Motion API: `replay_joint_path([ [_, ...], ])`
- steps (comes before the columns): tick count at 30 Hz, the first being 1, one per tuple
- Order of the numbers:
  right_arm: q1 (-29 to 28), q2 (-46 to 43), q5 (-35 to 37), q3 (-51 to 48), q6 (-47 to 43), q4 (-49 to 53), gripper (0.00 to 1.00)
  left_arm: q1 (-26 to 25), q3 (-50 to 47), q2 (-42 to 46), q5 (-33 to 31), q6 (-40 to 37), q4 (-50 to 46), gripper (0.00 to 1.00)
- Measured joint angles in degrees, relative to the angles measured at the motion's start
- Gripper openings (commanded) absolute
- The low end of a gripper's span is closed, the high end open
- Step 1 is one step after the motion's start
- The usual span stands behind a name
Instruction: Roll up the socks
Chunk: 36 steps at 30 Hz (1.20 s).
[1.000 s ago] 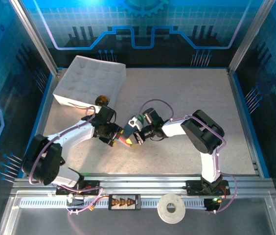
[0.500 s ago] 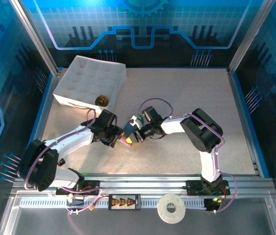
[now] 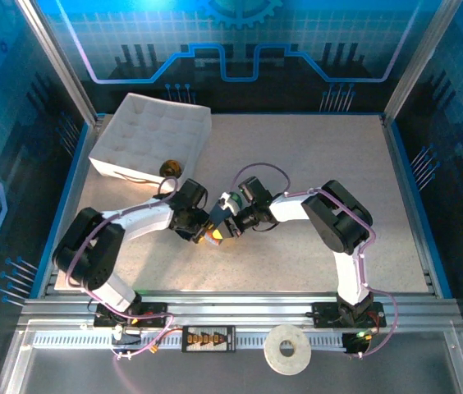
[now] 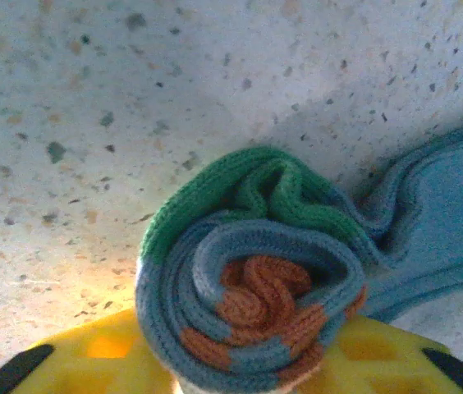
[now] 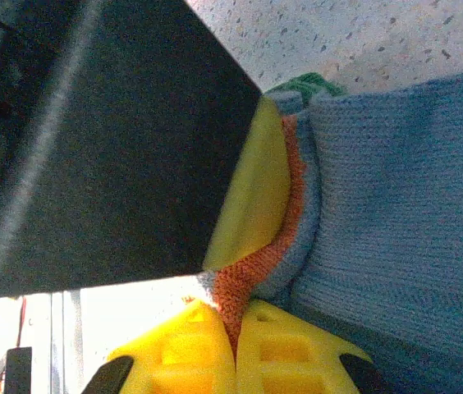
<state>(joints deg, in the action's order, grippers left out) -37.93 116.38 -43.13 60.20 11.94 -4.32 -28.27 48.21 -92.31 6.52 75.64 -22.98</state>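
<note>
Observation, taken left to right from the blue-grey sock (image 4: 252, 271), which lies on the table (image 3: 322, 164) between the two tools.

Well to the left of the sock and farther back stands the white tray (image 3: 151, 135). A small brownish bundle (image 3: 170, 169) rests at its near edge. It may be the other sock, but you cannot confirm that at this size.

Just left of the sock, the left tool (image 3: 205, 231) faces the wound end. Its wrist view looks straight into the spiral, orange at the core, blue-grey around it, green toe outermost. I judge that the roll's long axis points at this tool. Its yellow pads (image 4: 100, 365) stand on either side of the roll, and the right wrist view shows one pad pressed against it. Whether the jaws have fully clamped, you cannot tell.

Just right of the sock, the right tool (image 5: 236, 336) has its jaws together on the orange cuff edge. The unrolled blue-grey length runs off toward it.

Both tools are at the sock, the left nearer the roll. In my judgement, the coming move depends on the left tool gripping across that axis.
</note>
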Motion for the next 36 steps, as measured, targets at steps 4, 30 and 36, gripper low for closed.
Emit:
replay_joint_path([
  [4,0.0,-0.5,0.8,0.4,-2.0,1.5,0.04,0.0,3.0,-2.0,0.3,-0.9,-4.2,0.05],
  [30,-24.0,-22.7,53.7,-20.1,-29.4,-15.5,0.54,-0.5,15.1,-10.7,5.3,4.0,-25.5,0.00],
  [36,-24.8,-19.1,56.7,-17.4,-28.8,-15.3,0.44,-0.5,16.5,-11.8,5.4,4.0,-27.0,0.00],
])
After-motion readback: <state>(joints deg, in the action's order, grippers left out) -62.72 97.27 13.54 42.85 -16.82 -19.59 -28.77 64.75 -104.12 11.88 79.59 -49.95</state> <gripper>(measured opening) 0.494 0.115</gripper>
